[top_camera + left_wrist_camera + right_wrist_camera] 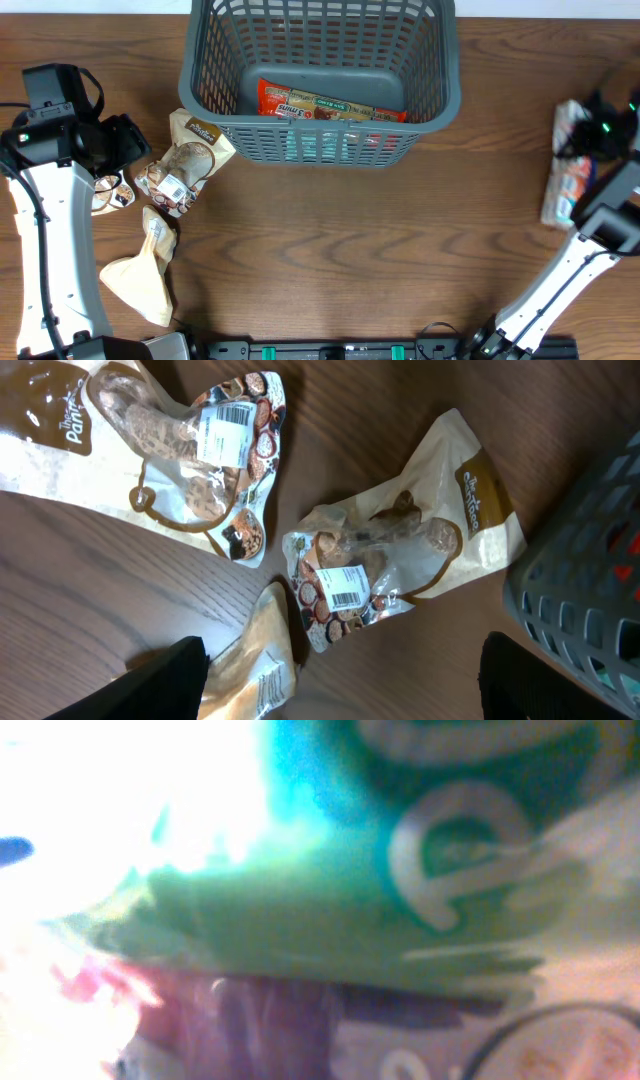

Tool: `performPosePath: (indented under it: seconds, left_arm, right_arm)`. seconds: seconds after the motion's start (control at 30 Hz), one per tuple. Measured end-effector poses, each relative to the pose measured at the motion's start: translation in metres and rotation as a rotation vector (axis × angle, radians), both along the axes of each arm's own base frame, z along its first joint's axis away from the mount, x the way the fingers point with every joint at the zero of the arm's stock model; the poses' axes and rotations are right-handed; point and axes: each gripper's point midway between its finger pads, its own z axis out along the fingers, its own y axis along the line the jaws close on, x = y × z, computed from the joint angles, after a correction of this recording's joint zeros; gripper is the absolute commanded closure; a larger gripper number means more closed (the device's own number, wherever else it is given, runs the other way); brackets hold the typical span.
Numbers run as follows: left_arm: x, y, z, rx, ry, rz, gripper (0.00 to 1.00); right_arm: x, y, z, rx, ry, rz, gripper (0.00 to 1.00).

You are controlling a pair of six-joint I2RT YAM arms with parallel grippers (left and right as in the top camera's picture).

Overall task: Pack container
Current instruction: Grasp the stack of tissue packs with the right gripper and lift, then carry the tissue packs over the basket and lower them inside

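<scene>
Container for the packing, a large dark grey plastic basket (300, 145) with slotted lattice walls, stands at the far middle of the brown wooden table (350, 260). A long red-orange snack packet (330, 105) lies flat on its solid floor.

Just beside the basket's front left corner lies a brown-and-cream pouch with a clear window and a barcode label (400, 570). A second pouch of the same kind (190, 450) lies near it, and a plain cream pouch (145, 270) lies nearer the table's front edge.

The left gripper (340, 660) hangs above these pouches, its fingers spread wide and holding nothing.

The right gripper (590, 135) is at the table's right edge, over a pale pink-and-white packet (565, 185). Its wrist view is a blur of green and white wrapping, so I cannot tell how its jaws stand.
</scene>
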Motion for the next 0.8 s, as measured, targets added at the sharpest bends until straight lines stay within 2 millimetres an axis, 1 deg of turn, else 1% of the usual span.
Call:
performPosePath:
  seconds: [0.03,0.1,0.13,0.17,0.23,0.27,0.3,0.33,0.37,0.4,0.43,0.47,0.5,0.53,0.57,0.6,0.63,0.67,0.7,0.8]
  left_arm:
    - [0.000,0.000,0.000,0.000,0.001,0.000,0.25]
    - [-0.001,0.000,0.000,-0.001,0.005,-0.001,0.25]
    - [-0.001,0.000,-0.001,-0.001,0.007,-0.001,0.25]
    - [-0.002,0.000,-0.001,-0.002,0.008,-0.001,0.25]
    - [-0.002,-0.001,-0.001,-0.002,0.011,-0.001,0.25]
    - [-0.003,-0.001,-0.001,-0.003,0.012,-0.001,0.25]
    - [-0.003,-0.001,-0.001,-0.003,0.014,-0.001,0.25]
    - [-0.003,-0.001,-0.002,-0.004,0.015,-0.001,0.25]
    - [-0.004,-0.001,-0.002,-0.003,0.016,-0.002,0.25]
    - [-0.004,-0.001,-0.002,-0.003,0.018,-0.002,0.25]
    - [-0.005,-0.001,-0.002,-0.004,0.022,-0.003,0.25]
    - [-0.005,-0.001,-0.002,-0.005,0.025,-0.004,0.25]
    - [-0.006,-0.002,-0.003,-0.004,0.028,-0.007,0.25]
    - [-0.006,-0.002,-0.003,-0.004,0.029,-0.008,0.25]
    - [-0.007,-0.002,-0.003,-0.004,0.032,-0.010,0.25]
    - [-0.007,-0.002,-0.003,-0.004,0.034,-0.011,0.25]
    - [-0.008,-0.002,-0.004,-0.004,0.037,-0.012,0.25]
    - [-0.008,-0.002,-0.004,-0.004,0.038,-0.014,0.25]
    - [-0.009,-0.002,-0.004,-0.004,0.040,-0.015,0.25]
    - [-0.011,-0.003,-0.005,-0.005,0.050,-0.018,0.25]
  right_arm:
    - [0.012,0.009,0.012,-0.009,-0.035,0.021,0.86]
    - [0.040,0.032,0.054,-0.040,-0.141,0.073,0.90]
    - [0.051,0.042,0.077,-0.058,-0.197,0.096,0.91]
    - [0.061,0.054,0.106,-0.080,-0.264,0.124,0.92]
    - [0.075,0.084,0.176,-0.132,-0.425,0.185,0.95]
    - [0.077,0.101,0.215,-0.158,-0.510,0.219,0.96]
    - [0.075,0.114,0.244,-0.177,-0.574,0.243,0.98]
    - [0.070,0.137,0.280,-0.194,-0.656,0.287,0.99]
    - [0.063,0.154,0.306,-0.208,-0.716,0.327,0.99]
    - [0.055,0.171,0.328,-0.219,-0.765,0.367,0.99]
    - [0.044,0.195,0.350,-0.228,-0.820,0.437,0.99]
    - [0.034,0.218,0.367,-0.233,-0.860,0.508,0.99]
    - [0.023,0.240,0.379,-0.233,-0.892,0.583,0.99]
    - [0.015,0.259,0.385,-0.231,-0.913,0.651,0.99]
    - [0.003,0.289,0.392,-0.226,-0.938,0.765,0.99]
    - [-0.001,0.301,0.392,-0.222,-0.945,0.821,0.99]
    - [-0.008,0.326,0.391,-0.216,-0.954,0.927,0.99]
    - [-0.011,0.337,0.390,-0.215,-0.956,0.979,0.99]
    - [-0.014,0.357,0.386,-0.213,-0.960,1.067,0.99]
    - [-0.019,0.396,0.373,-0.214,-0.962,1.259,0.99]
